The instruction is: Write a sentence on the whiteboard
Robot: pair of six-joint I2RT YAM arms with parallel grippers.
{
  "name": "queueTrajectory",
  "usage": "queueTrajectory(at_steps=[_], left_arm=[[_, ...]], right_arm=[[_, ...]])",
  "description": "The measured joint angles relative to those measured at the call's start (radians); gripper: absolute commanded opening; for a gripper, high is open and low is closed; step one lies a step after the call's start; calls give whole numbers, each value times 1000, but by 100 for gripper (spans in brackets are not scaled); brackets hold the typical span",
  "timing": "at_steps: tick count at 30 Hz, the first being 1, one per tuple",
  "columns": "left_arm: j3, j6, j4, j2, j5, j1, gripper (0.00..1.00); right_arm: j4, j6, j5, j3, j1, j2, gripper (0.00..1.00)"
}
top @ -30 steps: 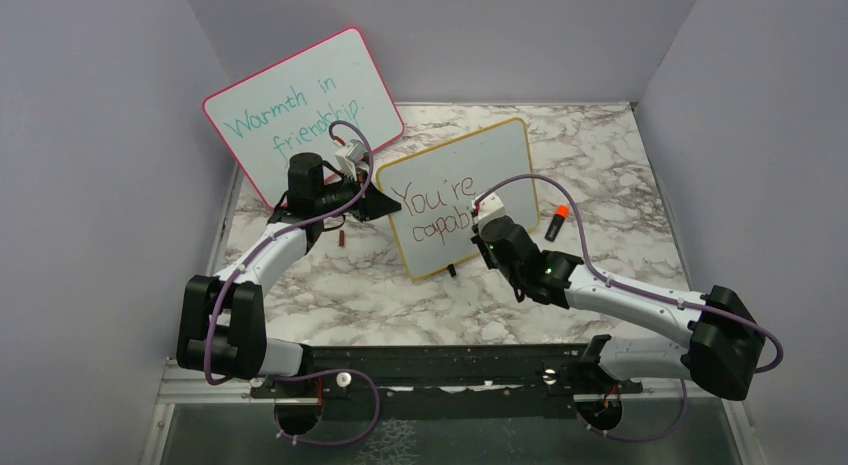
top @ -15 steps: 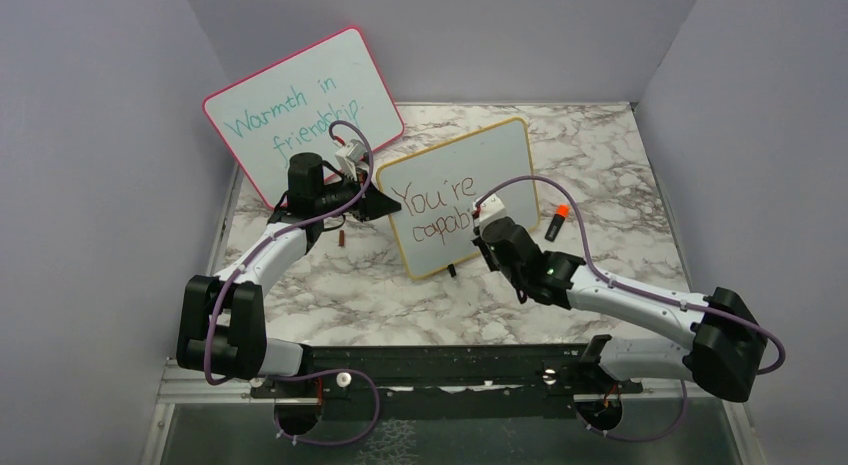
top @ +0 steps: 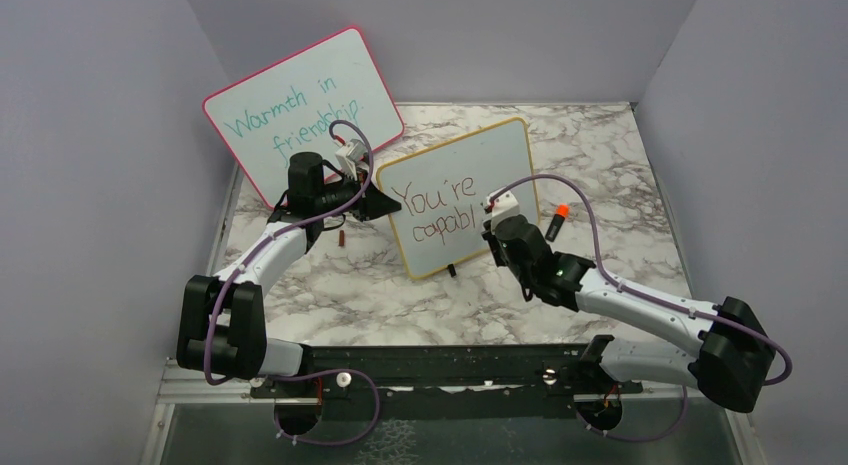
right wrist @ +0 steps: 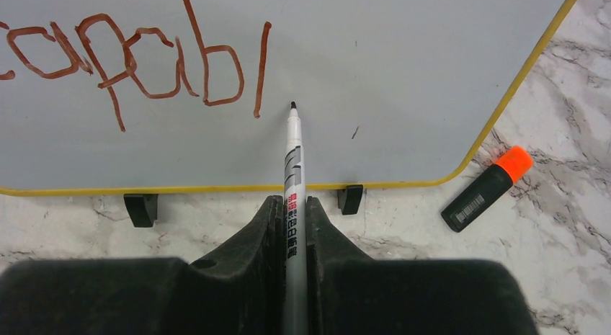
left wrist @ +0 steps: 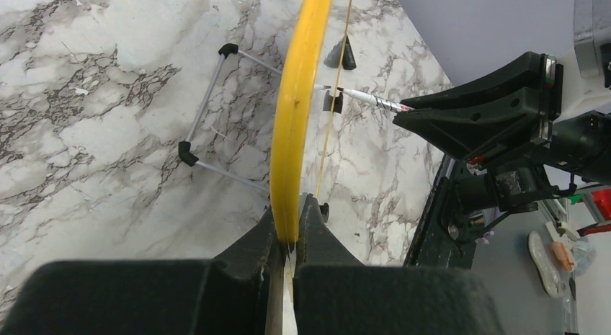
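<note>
- The right gripper (right wrist: 291, 209), clamped on the pen (right wrist: 293, 151), has shifted right. The sentence (right wrist: 144, 61) now reads "capabl"; "e" likely comes next.
- The left gripper (left wrist: 290, 230) pinches the whiteboard (left wrist: 297, 97) edge.

Two rectangular whiteboards before me, one yellow-framed whiteboard (top: 492, 157), one larger pink-framed whiteboard (top: 262, 150), two pens, one slim white marker (right wrist: 293, 158), one black marker with an orange cap (right wrist: 487, 189), one small dark red piece (top: 341, 239) on my marble desk (top: 610, 170)
</note>
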Motion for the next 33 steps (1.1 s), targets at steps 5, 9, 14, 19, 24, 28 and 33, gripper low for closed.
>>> queueTrajectory(at_steps=[5, 9, 14, 19, 24, 28, 33], left_arm=[[1, 2, -2, 1, 0, 0, 0], [1, 3, -3, 2, 0, 0, 0], [1, 3, -3, 2, 0, 0, 0], [2, 3, -4, 3, 0, 0, 0], [3, 3, -5, 5, 0, 0, 0], [4, 4, -6, 5, 0, 0, 0], [7, 4, -8, 8, 0, 0, 0]], right_arm=[[20, 4, -14, -8, -4, 0, 1], [36, 4, -23, -8, -4, 0, 1], [49, 4, -35, -8, -11, 8, 1], [52, 4, -36, -8, -18, 14, 1], [51, 8, -36, -8, -21, 14, 1], [47, 14, -24, -8, -24, 14, 1], [44, 16, 3, -8, -26, 14, 1]])
